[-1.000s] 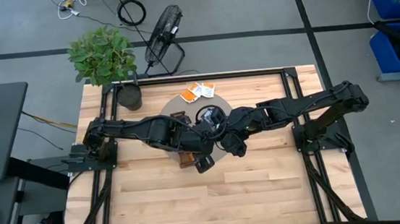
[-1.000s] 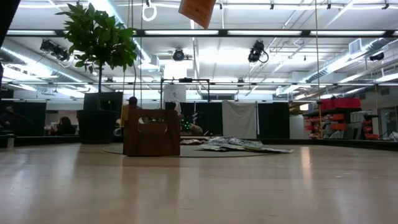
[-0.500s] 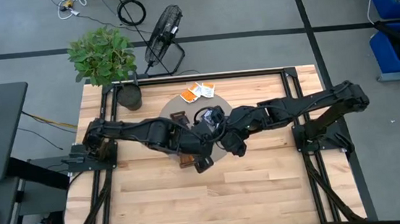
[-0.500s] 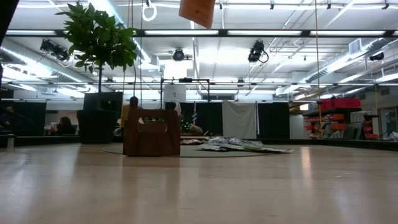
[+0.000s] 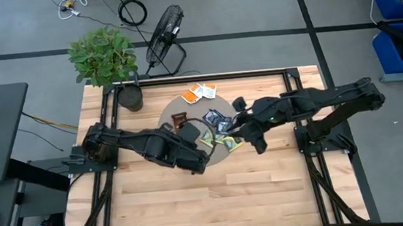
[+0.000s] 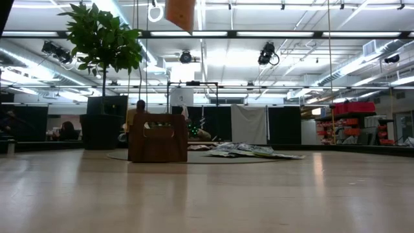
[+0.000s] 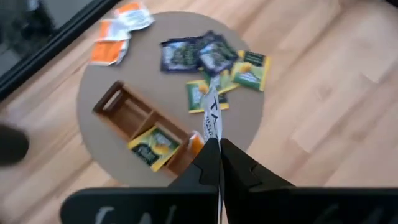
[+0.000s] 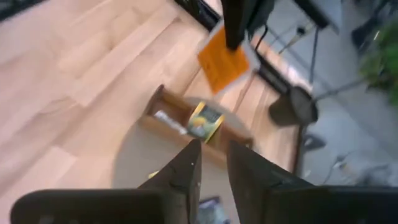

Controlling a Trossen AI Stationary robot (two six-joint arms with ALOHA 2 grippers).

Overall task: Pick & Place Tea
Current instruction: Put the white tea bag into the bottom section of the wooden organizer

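Held tea sachet (image 8: 225,62) is orange-and-white and pinched in the left gripper (image 7: 214,146), fingers clamped tight on it. It shows edge-on in the left wrist view, and hangs up in the air at the top of the low view, left of centre. The left gripper is raised above the wooden tray (image 7: 130,115), which sits on the lower left part of the round grey mat (image 7: 155,81) in the left wrist frame. One yellow-green sachet (image 7: 152,146) lies tilted in a tray compartment; there's an orange bit at the tray end next to it, can't tell what it is. Loose tea on the mat, upper centre of that frame: two dark blue sachets (image 7: 177,55) touching each other, with yellow-green ones (image 7: 252,68) just beside and below them, partly overlapping. Three orange-and-white sachets (image 7: 109,50) lie at the mat's edge, partly on the mat, at the upper left of the frame. The right gripper (image 8: 213,149) is off the table too, pointing toward the tray, fingers a narrow gap apart with nothing between them. Potted plant (image 5: 101,56) sits on the table at its far left and floor fan (image 5: 165,28) past the table's far edge, upper left in the high view.
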